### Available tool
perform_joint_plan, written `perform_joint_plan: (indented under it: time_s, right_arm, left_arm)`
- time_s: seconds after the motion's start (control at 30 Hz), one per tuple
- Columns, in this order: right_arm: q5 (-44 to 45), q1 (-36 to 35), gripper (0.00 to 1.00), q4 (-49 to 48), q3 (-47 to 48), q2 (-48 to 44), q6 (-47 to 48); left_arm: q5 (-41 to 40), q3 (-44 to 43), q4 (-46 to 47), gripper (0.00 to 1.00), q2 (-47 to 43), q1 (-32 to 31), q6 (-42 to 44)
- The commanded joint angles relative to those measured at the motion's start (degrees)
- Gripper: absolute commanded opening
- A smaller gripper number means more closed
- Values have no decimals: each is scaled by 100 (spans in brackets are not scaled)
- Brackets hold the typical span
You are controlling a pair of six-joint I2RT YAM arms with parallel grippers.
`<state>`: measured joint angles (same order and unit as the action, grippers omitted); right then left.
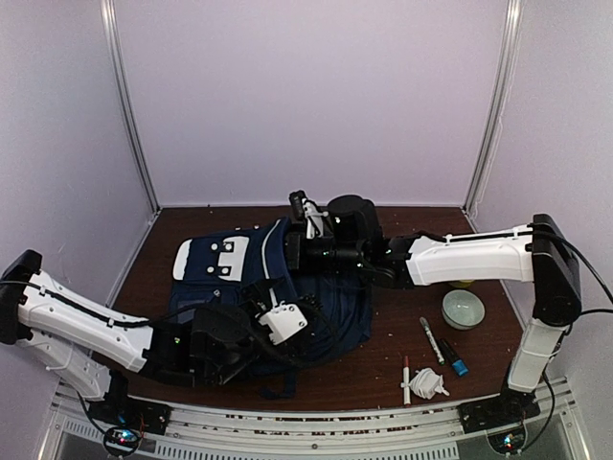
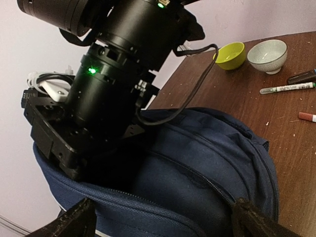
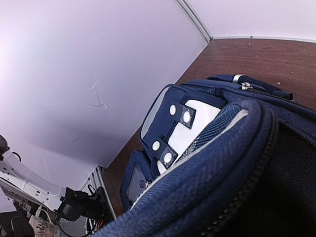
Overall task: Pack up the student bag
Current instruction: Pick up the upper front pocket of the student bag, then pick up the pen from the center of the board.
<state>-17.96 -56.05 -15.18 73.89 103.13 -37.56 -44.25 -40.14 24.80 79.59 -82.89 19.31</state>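
When looking down from overhead, find the student bag (image 1: 215, 287), a large navy blue fabric backpack, lying flat on the dark brown wooden table (image 1: 431, 220) at mid-frame, long axis running from the white-patched top flap (image 1: 215, 257) at centre left down toward lower right. Read the left gripper (image 2: 160, 227) as released: black fingertips (image 2: 71, 222) spread to both bottom corners of the left wrist view, blue fabric between them, clamping nothing; overhead, set on the bag's lower middle. Place the right gripper (image 1: 295, 251), black, at the bag's upper rim just right of the flap. Cannot tell whether spread or closed, with no fingers in the right wrist view, only a zip-edged rim and dark interior at frame right. Judge the mouth to face the right arm. Spot loose things close together at lower right of the overhead frame: pale ceramic bowl (image 1: 463, 309), white marker pen (image 1: 431, 337), red-tipped pen (image 1: 406, 377), coiled white cable (image 1: 428, 383). Reckon the right arm nearer these, the left hand better set to hold the bag open.
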Motion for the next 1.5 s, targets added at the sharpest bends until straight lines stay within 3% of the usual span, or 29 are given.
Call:
perform_joint_plan:
  time_s: [0.0, 0.1, 0.33, 0.43, 0.5, 0.67, 0.7, 0.73, 0.83, 1.0, 1.1, 1.2, 1.37, 1.47]
  right_arm:
    - [47, -30, 13, -378, 158, -98, -33]
    - [71, -36, 13, -376, 98, -153, -24]
    - [64, -33, 13, -375, 78, -199, -40]
    - [77, -33, 14, -352, 48, -242, -39]
    - [111, -37, 14, -309, 18, -289, 7]
    - [149, 66, 20, 72, -53, -492, 252]
    - [159, 123, 23, 161, -129, -588, 302]
    - [197, 180, 26, 289, -219, -704, 386]
    - [732, 252, 41, 1229, -412, -1265, 1122]
    - [2508, 248, 60, 3481, -747, -2249, 2265]
    - [3267, 246, 75, 4653, -1160, -2726, 2224]
    - [3215, 251, 87, 5396, -1630, -3086, 1926]
    - [2609, 249, 90, 6164, -2179, -3306, 1533]
    - [2526, 258, 86, 6170, -2517, -3281, 1297]
  left_arm:
    - [-288, 70, 385, 98, 123, -13, -138]
    - [-1274, -74, 300, 98, 240, 60, 14]
    - [-2107, -407, -107, 97, 625, 218, -281]
    - [-2415, -514, -331, 90, 607, 321, -471]
    - [-2429, -473, -423, 73, 452, 351, -654]
    - [-2397, -297, -789, 13, 16, 356, -1150]
    - [-2405, -260, -893, 3, -74, 356, -1267]
    - [-2430, -228, -1001, 0, -162, 361, -1350]
    - [-2550, -143, -1243, 0, -395, 362, -1526]
    - [-2721, -40, -1464, 0, -710, 423, -1700]
    - [-2692, 35, -1515, 0, -889, 464, -1815]
    - [-2606, 78, -1529, 0, -912, 484, -1888]
    - [-2429, 135, -1492, 0, -880, 485, -2011]
    - [-2375, 122, -1403, 0, -842, 493, -1923]
